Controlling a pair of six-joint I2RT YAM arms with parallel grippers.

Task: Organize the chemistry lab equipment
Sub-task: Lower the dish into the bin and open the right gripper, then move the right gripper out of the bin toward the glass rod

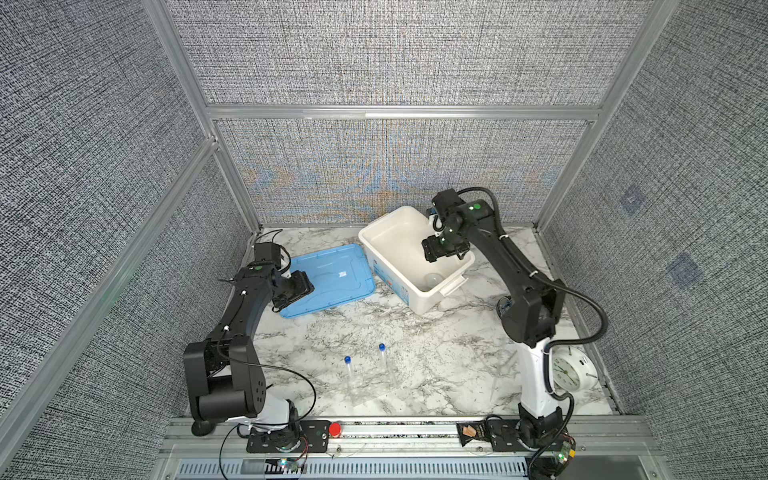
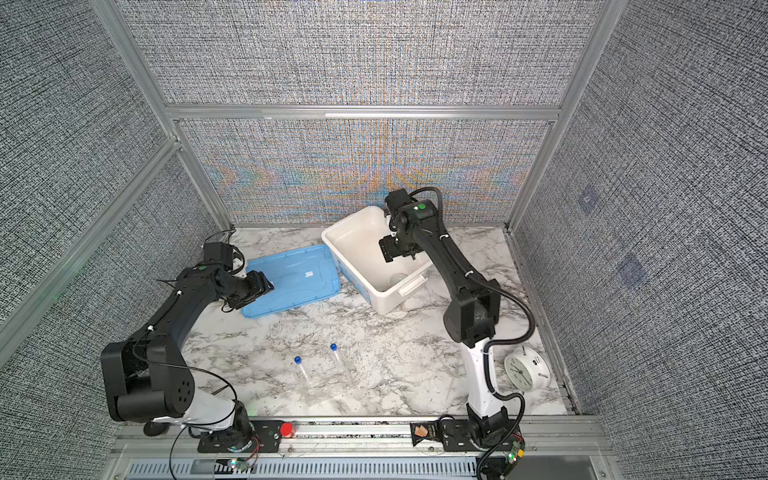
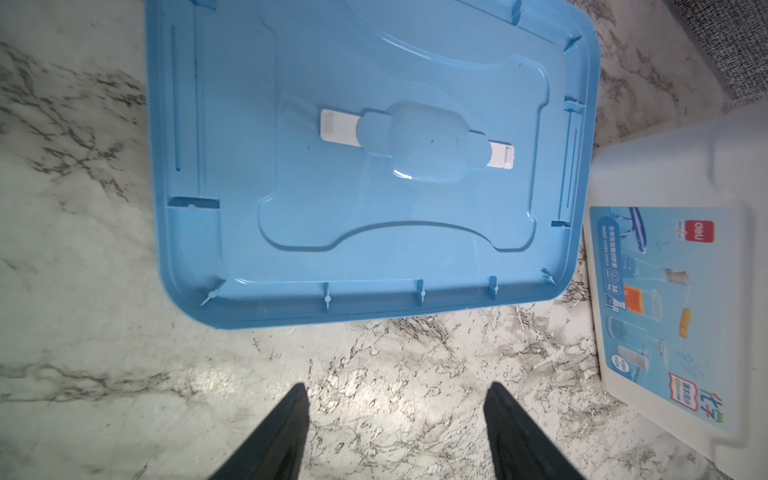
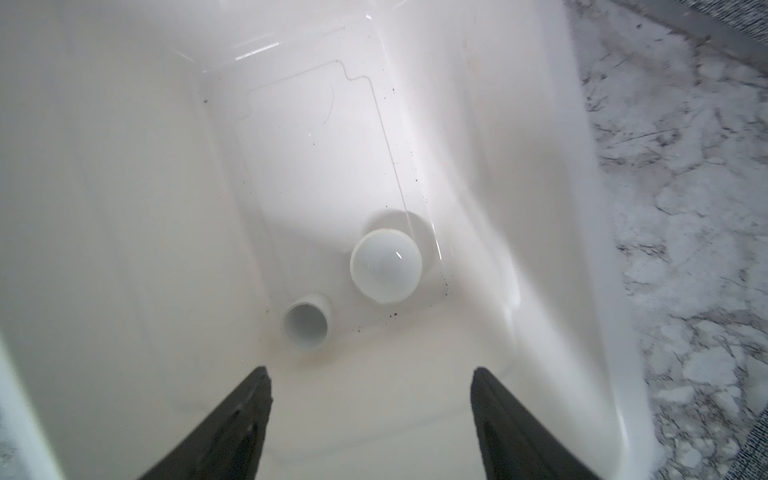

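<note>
right wrist view looks straight down into the white bin, where two small round white bowls lie on its floor. the larger bowl sits mouth up, glossy and smooth. the smaller bowl stands upright just beside it, close to the bin's wall. the right gripper hangs inside the bin above them, jaws spread wide, nothing between them.

in a top view the first tube and the second tube are out on the marble, well in front of the bin toward the robot's bases. they are side by side but apart, slim and clear, blue caps toward the bin. they look to be lying flat, though i cannot say for sure.

i judge the tubes light, thin-walled, slick and ready to roll, and possibly brittle. the safest hold is across the barrel near its middle with a gentle squeeze, away from the cap.

the left gripper hovers over bare marble with jaws spread and empty, near the edge of the blue lid, which lies flat just beside the bin. i cannot pick out a pestle. the alarm clock stands well apart from the bin and is not part of this job.
</note>
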